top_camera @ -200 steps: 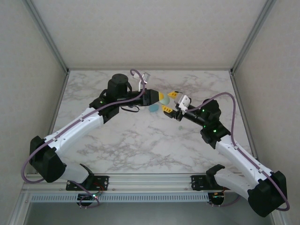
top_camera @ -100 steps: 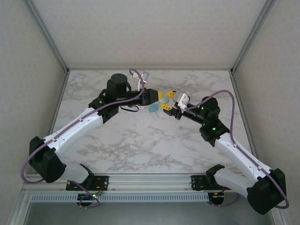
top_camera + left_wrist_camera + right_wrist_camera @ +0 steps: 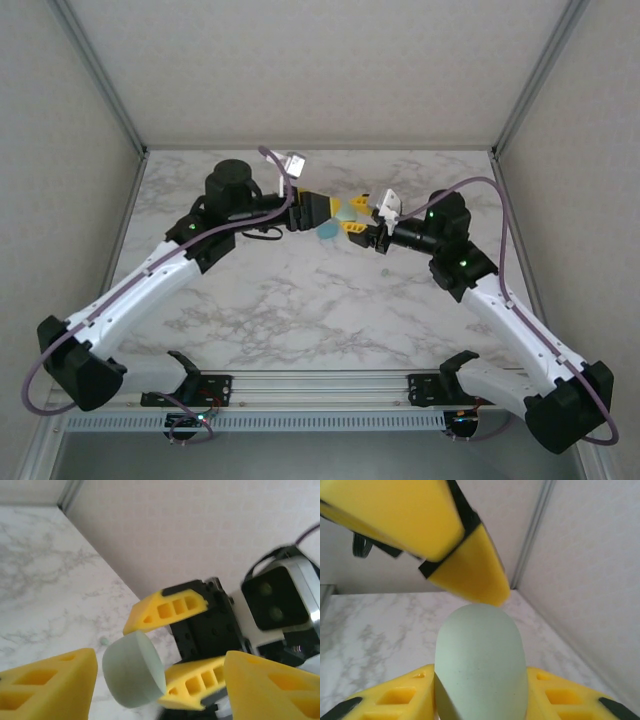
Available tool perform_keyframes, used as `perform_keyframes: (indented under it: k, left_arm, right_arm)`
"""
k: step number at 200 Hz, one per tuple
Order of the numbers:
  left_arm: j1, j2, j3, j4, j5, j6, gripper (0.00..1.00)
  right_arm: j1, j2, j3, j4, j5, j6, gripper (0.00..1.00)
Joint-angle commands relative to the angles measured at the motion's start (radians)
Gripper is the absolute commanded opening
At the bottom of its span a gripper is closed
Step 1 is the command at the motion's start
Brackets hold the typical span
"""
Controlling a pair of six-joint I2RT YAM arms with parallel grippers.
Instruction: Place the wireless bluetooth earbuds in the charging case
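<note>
The charging case (image 3: 131, 672) is up in the air over the marble tabletop (image 3: 40, 580). It is smooth, pale green plastic, like a pebble cut flat at one end. Its long way runs from claw to claw. The round end points at the left claw (image 3: 333, 212) and the flat end at the right claw (image 3: 354, 215). The right claw is clamped on it. The left claw was pinched together a moment ago; now its fingers are apart. One tiny earbud (image 3: 103, 641) lies on the tabletop.
</note>
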Motion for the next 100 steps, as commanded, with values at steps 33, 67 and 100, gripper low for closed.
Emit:
perform_keyframes:
  k: [33,67,100]
  left_arm:
    - [0.007,-0.193,-0.181,-0.046,0.004,0.613,0.74]
    - [0.026,-0.178,-0.141,-0.131,0.018,0.657,0.72]
    - [0.034,-0.161,-0.133,-0.114,0.030,0.654,0.71]
  right_arm:
    - [-0.039,0.120,0.215,-0.331,-0.292,0.011,0.37]
    - [-0.037,0.131,0.237,-0.333,-0.299,0.008,0.37]
    - [-0.034,0.130,0.225,-0.297,-0.266,0.037,0.37]
